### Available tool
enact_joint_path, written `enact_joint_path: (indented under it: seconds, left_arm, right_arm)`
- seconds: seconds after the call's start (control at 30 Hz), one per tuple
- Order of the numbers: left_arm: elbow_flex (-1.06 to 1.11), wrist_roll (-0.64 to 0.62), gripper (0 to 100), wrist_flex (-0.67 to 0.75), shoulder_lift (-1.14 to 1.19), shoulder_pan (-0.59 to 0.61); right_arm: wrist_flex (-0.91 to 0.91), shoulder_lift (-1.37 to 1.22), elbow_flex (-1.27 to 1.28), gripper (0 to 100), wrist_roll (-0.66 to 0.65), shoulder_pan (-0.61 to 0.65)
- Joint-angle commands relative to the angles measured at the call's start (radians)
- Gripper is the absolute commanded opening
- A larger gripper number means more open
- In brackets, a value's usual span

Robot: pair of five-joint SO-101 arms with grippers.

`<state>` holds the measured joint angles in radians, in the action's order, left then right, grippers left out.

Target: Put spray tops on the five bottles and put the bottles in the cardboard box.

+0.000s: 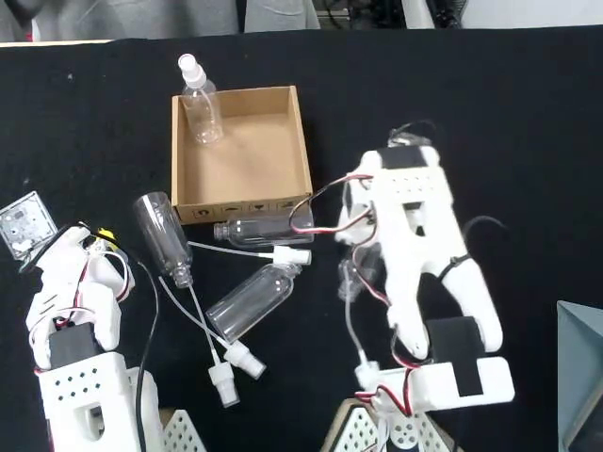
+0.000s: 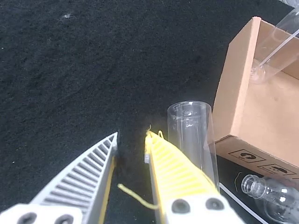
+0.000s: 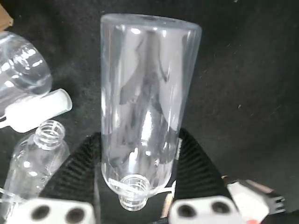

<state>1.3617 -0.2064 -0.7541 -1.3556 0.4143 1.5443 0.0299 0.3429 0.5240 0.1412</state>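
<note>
Clear plastic bottle (image 3: 147, 93), uncapped, sits clamped between the right gripper's (image 3: 139, 140) black pads — near the brown cardboard box (image 1: 245, 205), where one capped spray bottle (image 1: 200, 108) leans in a corner. Left gripper (image 2: 132, 137) stands with jaws apart over the black cloth (image 2: 70, 70) — beside another uncapped bottle (image 2: 191, 130).

Glossy clear plastic bottles (image 1: 252, 301), matt cardboard box (image 1: 241, 155), black cloth (image 1: 528, 113).

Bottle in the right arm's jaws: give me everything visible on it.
The bottle is clear plastic, a round cylinder with a flat base, apparently empty. Its threaded neck is bare, with no spray top on. The black ribbed jaws of the right arm are shut on its sides near the shoulder, base toward the wrist camera, neck pointing away. From the high view it lies under that arm, over the black table; contact with the table cannot be told.
</note>
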Motion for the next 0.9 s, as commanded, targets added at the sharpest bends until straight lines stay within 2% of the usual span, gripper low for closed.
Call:
enact_joint_path:
  seconds: [0.0,0.27,0.53,0.63,0.87]
  left_arm:
    - [-0.019,0.011,9,0.02,-0.018,0.008]
    - [-0.019,0.011,9,0.02,-0.018,0.008]
    - [-0.019,0.011,9,0.02,-0.018,0.008]
    - [-0.019,0.011,9,0.02,-0.018,0.008]
    - [-0.019,0.011,9,0.02,-0.018,0.008]
  right_arm:
    - [-0.005,0.065,-0.008,2.2,0.11,0.054]
    - [-0.006,0.065,-0.008,2.1,0.373,0.058]
    - [-0.164,0.065,0.073,1.8,0.73,0.055]
    - [-0.255,0.065,0.143,2.1,0.784,0.052]
    - [-0.391,0.073,0.252,2.2,0.795,0.031]
